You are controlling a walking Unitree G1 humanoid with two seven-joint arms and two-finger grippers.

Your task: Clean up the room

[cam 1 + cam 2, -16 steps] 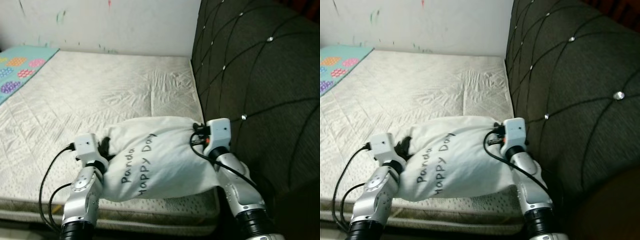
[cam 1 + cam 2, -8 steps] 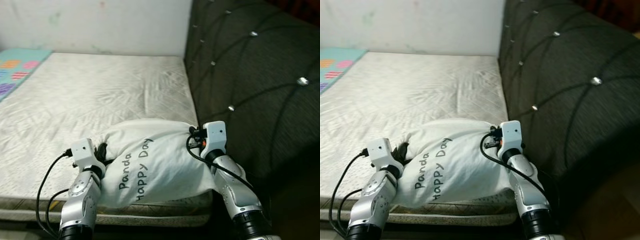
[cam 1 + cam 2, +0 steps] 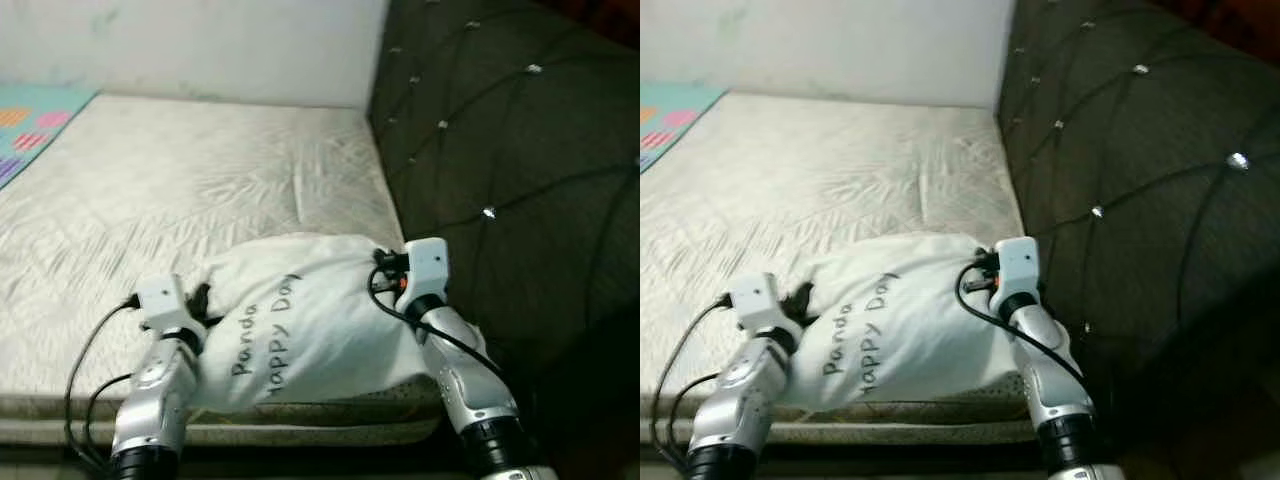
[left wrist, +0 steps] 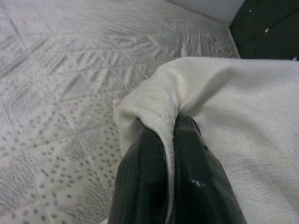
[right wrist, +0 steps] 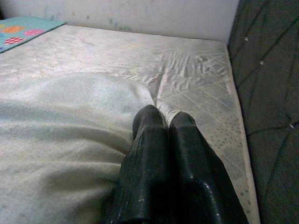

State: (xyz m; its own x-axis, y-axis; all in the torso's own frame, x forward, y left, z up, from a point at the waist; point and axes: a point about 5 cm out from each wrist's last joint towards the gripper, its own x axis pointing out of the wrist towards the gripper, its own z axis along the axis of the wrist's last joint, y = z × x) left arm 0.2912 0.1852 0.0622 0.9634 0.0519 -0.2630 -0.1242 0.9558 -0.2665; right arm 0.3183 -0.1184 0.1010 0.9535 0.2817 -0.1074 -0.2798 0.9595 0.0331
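A white pillow (image 3: pixel 300 320) printed "Panda Happy Day" is held up between my grippers over the near right corner of the bare mattress (image 3: pixel 180 190), close to the dark tufted headboard (image 3: pixel 510 160). My left gripper (image 4: pixel 168 135) is shut on a pinched fold of the pillow's left end, the cloth caught between its black fingers (image 4: pixel 145 177). My right gripper (image 5: pixel 163 121) is shut on the pillow's right corner (image 5: pixel 166 109), fingers pressed together with a bit of white cloth at their tips. Both silver arms reach up from the bed's near edge, the left arm (image 3: pixel 150 400) and the right arm (image 3: pixel 460 380).
A teal mat (image 3: pixel 30 120) with coloured dot patches lies at the far left of the mattress. A white wall (image 3: pixel 200 40) runs behind the bed. The headboard stands close on the right. Dark floor (image 3: pixel 600 400) shows at the lower right.
The view has shifted slightly as the camera moved. Both grippers stay shut on the pillow's ends, and the pillow has moved a little with them above the mattress corner.
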